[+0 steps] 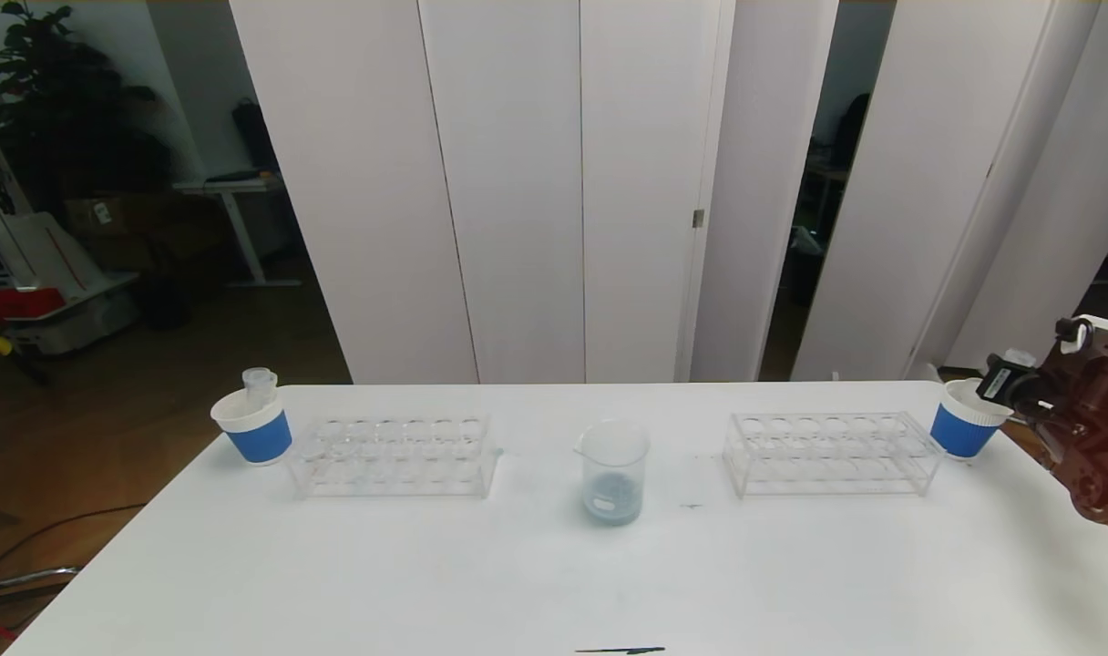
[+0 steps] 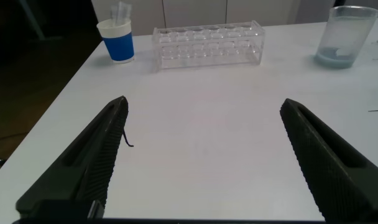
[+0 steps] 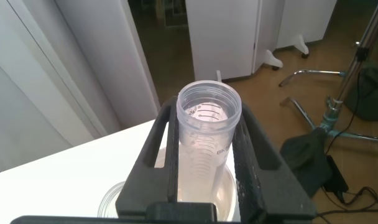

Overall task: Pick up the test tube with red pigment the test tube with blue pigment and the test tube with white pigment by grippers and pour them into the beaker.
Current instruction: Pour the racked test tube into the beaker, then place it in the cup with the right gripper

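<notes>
The beaker (image 1: 614,471), clear glass with a pouring lip and bluish liquid, stands on the smooth white tabletop (image 1: 536,583) between two transparent racks. The right claw (image 3: 204,168) clamps a clear ribbed tube (image 3: 207,134) over a blue paper cup (image 1: 964,419). The left claw (image 2: 204,162) hangs spread apart.

Beaker (image 1: 614,471) at frame centre, a rack (image 1: 394,456) left, another rack (image 1: 832,453) right, cups (image 1: 253,425) outermost.
</notes>
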Controlling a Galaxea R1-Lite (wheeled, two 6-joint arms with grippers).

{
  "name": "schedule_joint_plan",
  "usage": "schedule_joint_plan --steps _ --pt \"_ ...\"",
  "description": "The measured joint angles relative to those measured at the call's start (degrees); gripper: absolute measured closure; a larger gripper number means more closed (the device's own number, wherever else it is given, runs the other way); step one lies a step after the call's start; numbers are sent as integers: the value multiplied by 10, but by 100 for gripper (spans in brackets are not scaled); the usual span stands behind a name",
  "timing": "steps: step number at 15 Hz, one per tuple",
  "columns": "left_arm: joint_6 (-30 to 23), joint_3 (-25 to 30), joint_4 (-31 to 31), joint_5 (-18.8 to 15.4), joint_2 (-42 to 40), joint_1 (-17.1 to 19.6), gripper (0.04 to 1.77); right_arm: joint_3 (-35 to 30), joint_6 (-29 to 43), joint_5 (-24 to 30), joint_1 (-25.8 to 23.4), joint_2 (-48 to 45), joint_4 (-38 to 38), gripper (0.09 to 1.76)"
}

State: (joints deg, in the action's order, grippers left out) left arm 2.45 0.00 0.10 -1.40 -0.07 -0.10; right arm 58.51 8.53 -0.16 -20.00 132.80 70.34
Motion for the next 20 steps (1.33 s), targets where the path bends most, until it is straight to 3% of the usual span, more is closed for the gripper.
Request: schedule_joint_plan --steps 3,4,6,7,14,20 --pt "0 0 0 0 0 0 6 -3 1 10 3 -1 0 119" --pt "0 0 0 0 0 0 6 -4 1 15 4 -3 0 98" --pt "0 0 0 0 0 0 6 -4 1 14 5 -6 0 31" --pt "0 0 0 0 0 0 6 -1 1 12 5 -8 0 12" --pt "0 0 0 0 0 0 6 10 5 77 -1 -97 -17 10" --pt "0 0 0 0 0 0 6 -16 5 151 7 -305 -103 10"
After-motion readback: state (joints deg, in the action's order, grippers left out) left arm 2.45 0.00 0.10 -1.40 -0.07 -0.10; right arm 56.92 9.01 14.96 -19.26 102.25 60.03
